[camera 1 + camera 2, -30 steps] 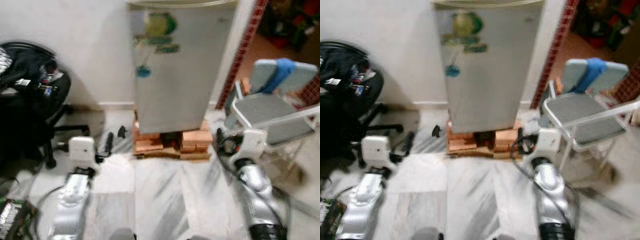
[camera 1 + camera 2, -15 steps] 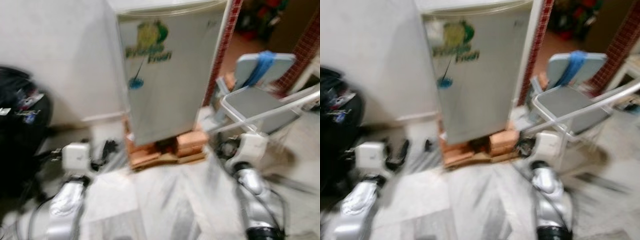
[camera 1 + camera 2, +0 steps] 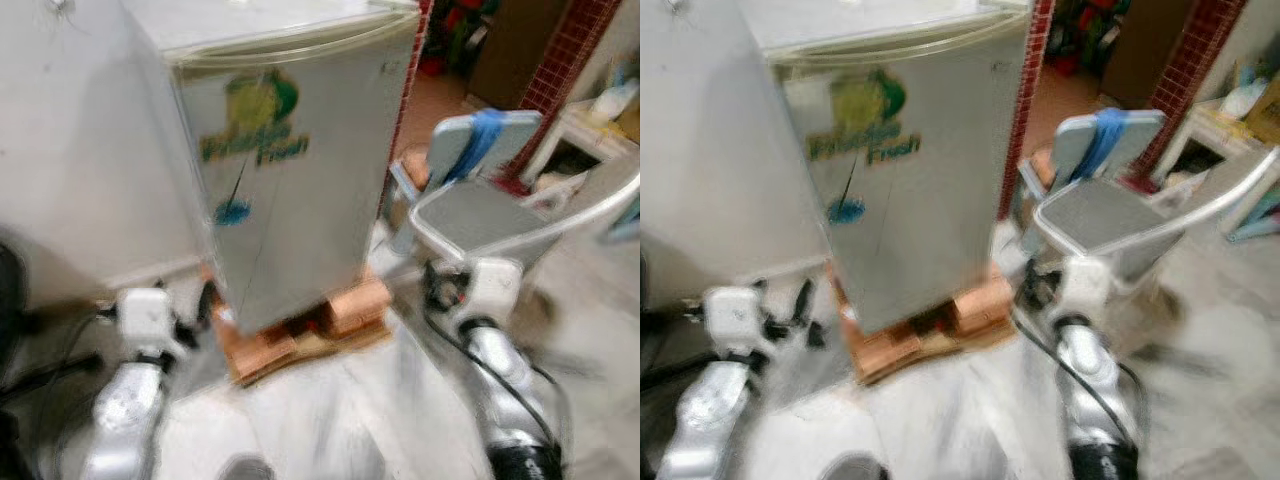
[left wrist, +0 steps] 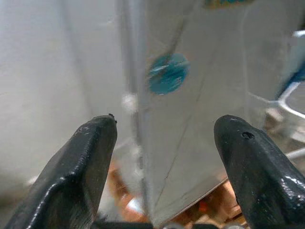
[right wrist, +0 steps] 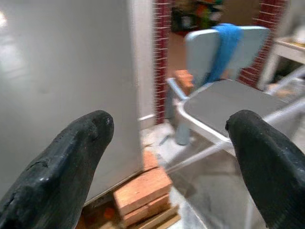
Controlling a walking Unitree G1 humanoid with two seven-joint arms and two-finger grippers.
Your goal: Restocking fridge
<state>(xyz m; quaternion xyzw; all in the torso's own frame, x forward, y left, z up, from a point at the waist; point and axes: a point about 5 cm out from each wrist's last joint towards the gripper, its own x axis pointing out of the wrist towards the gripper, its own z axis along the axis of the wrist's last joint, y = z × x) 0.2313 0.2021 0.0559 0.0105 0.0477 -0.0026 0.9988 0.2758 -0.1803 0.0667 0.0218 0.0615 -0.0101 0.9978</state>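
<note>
The small silver fridge stands against the pale wall with its door shut, so nothing inside it can be seen. A green and yellow sticker sits high on the door, with a round blue sticker below it. The fridge rests on a stack of bricks laid on the pale marble floor.

To the right of the fridge stands a grey chair with a blue cloth draped over its backrest; beyond the chair runs a red brick-tiled pillar. Bare floor lies between the fridge base and the chair legs.

The left end effector hangs low in front of the fridge's left front corner, its two black fingers spread wide apart, gripping nothing and touching nothing. The right end effector hangs near the fridge's right lower corner, facing the gap between fridge and chair; its fingers are likewise spread wide and empty. Both silver arms reach forward toward the fridge, the left arm on its left side, the right arm between fridge and chair. The head views are blurred.
</note>
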